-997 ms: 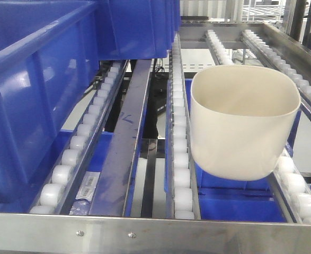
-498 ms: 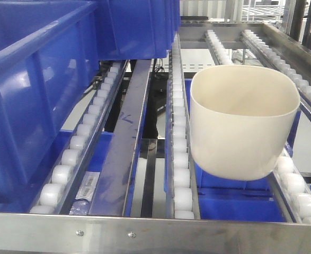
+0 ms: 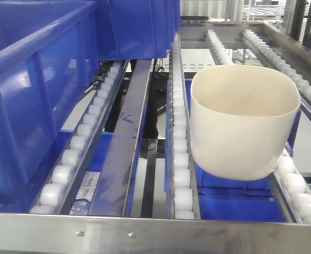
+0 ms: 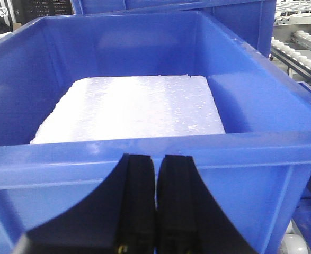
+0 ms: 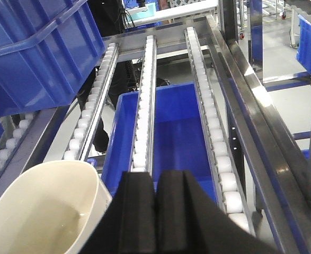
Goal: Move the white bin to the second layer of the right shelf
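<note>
We see the white bin (image 3: 243, 124) resting on the roller rails (image 3: 180, 159) of the shelf, our right gripper (image 5: 155, 211) clenched empty just beside its rim, left gripper (image 4: 155, 201) clenched before a blue crate (image 4: 144, 153).

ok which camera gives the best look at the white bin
The exterior front-facing view: it shows the whole white bin, rim to rounded base, sitting on the roller rails. The right wrist view catches only part of its rim and inside beside the shut right tool. The left wrist view shows none of it.
</note>
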Available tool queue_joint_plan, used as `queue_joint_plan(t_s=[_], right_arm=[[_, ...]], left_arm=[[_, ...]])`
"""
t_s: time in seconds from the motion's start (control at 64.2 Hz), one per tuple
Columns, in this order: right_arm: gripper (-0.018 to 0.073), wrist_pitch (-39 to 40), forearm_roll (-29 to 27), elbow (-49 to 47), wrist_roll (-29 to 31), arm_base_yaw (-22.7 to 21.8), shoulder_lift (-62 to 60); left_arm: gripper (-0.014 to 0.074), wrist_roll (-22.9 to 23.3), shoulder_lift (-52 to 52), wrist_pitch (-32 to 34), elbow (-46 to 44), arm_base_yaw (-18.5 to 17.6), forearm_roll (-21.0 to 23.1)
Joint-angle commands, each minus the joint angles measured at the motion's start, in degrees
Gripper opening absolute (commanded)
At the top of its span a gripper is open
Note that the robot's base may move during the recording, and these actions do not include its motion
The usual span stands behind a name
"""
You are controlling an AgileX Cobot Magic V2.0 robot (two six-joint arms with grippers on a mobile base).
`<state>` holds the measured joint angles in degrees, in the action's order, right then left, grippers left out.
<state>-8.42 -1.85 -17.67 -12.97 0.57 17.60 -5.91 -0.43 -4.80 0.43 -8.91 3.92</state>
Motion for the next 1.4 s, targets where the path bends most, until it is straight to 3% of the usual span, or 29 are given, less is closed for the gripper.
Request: queue_joint_plan(t_s=[0.0, 0.53, 0.67, 1.246, 1.386], right_arm=[[0.0056, 5.4, 0.8, -1.7, 0.4, -0.4, 0.4], [0.0056, 4.3, 4.7, 15.2, 0.4, -0.6, -19.6], [0.0056, 6.5, 4.7, 18.3, 0.4, -0.6, -19.3], [0.0056, 5.2, 4.7, 18.5, 0.4, -0.6, -19.3], [0.0056, 5.1, 1.8, 18.5, 3.7, -0.6, -19.3]], left_arm=[[0.0085, 0.2, -0.8, 4.8, 2.1, -0.2, 0.3], [0.0085, 0.2, -0.8, 4.8, 2.1, -0.2, 0.3], [0.0085, 0.2, -0.8, 4.8, 2.1, -0.2, 0.3], [0.0085, 0.2, -0.8, 4.8, 2.1, -0.2, 0.3], [0.0085, 0.2, -0.8, 4.8, 2.1, -0.2, 0.3]])
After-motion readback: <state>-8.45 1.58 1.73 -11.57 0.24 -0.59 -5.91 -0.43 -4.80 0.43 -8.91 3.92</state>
